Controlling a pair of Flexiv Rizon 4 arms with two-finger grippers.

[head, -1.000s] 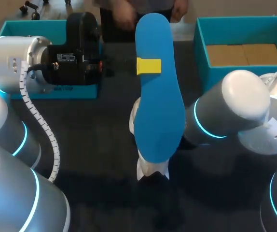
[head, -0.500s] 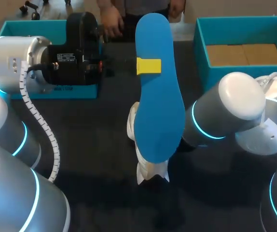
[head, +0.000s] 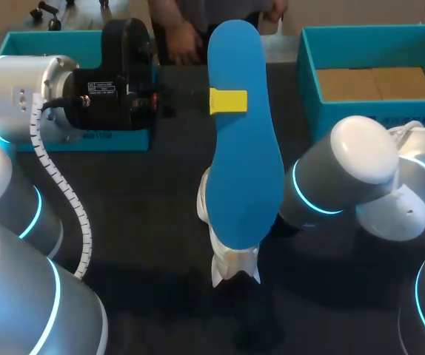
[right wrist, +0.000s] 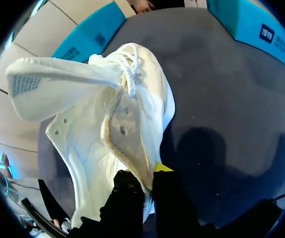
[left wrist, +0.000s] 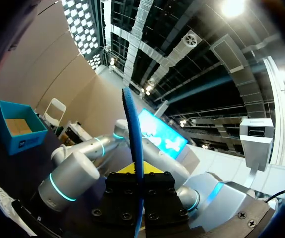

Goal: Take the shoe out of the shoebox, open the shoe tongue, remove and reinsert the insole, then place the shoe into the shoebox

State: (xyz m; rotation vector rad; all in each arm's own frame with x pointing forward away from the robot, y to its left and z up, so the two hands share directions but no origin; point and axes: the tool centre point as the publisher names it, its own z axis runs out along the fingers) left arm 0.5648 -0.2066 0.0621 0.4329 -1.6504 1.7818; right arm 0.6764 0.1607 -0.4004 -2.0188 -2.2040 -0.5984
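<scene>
Above the bench, left pincer clamps a blue foam insole, right pincer pinches the white mesh shoe; I'd feed toe-first.

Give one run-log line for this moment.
left gripper: shut on blue foam insole | right gripper: shut on white fabric shoe | teal shoebox: empty

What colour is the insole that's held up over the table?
The insole is plain bright blue; the head view shows it best.
</scene>
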